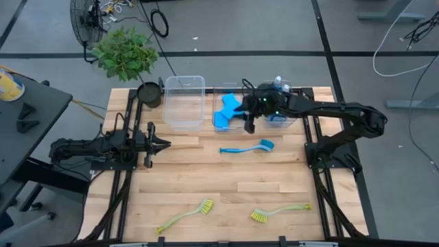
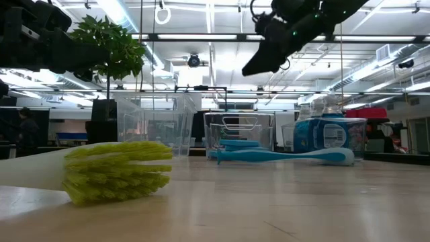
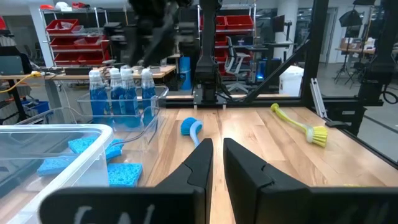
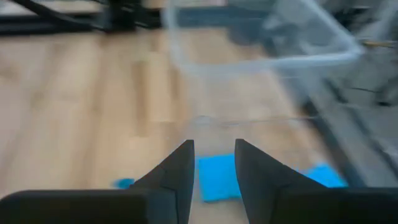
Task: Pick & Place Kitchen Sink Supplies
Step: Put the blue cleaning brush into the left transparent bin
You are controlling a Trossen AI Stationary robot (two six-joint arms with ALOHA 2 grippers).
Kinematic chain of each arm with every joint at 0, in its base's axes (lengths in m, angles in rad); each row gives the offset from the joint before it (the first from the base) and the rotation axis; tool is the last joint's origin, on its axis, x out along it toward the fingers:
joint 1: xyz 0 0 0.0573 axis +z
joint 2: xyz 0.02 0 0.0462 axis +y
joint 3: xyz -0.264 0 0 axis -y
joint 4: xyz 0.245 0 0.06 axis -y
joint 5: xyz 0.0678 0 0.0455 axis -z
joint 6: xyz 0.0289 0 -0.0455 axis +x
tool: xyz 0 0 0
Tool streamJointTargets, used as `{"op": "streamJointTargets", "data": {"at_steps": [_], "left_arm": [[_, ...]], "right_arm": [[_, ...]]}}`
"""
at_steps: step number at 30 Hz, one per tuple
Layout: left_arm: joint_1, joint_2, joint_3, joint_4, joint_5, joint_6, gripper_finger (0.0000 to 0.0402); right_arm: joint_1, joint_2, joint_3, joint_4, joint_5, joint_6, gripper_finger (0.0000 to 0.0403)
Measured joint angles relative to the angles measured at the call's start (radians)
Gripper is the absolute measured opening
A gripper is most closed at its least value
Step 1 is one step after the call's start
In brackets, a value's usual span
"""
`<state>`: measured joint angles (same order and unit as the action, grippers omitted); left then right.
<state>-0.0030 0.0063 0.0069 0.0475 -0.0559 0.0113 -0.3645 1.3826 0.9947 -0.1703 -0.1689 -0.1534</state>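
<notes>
My right gripper (image 1: 248, 122) (image 4: 214, 163) hangs open and empty above the middle clear bin (image 1: 219, 92), raised well over its rim in the low view (image 2: 254, 66). Blue sponges (image 1: 228, 108) (image 4: 217, 177) lie flat in that bin. Blue bottles with pale caps (image 1: 278, 85) (image 3: 121, 93) stand in the right bin. A blue brush (image 1: 247, 147) (image 2: 282, 156) lies flat on the table just near of the bins. Two yellow-green brushes (image 1: 185, 215) (image 1: 278, 213) lie by the near edge. My left gripper (image 1: 164, 144) (image 3: 217, 158) waits at the table's left, fingers together with only a thin slit, holding nothing.
An empty clear bin (image 1: 184, 103) stands left of the sponge bin. A potted plant (image 1: 125, 53) sits at the far left corner. Bare wood lies between the blue brush and the near brushes. The arms' dark frame rails run along both table sides.
</notes>
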Motion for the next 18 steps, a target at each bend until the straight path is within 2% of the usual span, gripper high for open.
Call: {"op": "streamJointTargets", "data": {"at_steps": [6,18], "left_arm": [[0.000,0.000,0.000,0.000,0.000,0.000,0.0044],[0.000,0.000,0.000,0.000,0.000,0.000,0.0044]], "right_arm": [[0.052,-0.037,0.000,-0.069,-0.134,0.025,0.0116],[0.125,-0.072,-0.001,-0.271,-0.134,-0.124,0.0116]]}}
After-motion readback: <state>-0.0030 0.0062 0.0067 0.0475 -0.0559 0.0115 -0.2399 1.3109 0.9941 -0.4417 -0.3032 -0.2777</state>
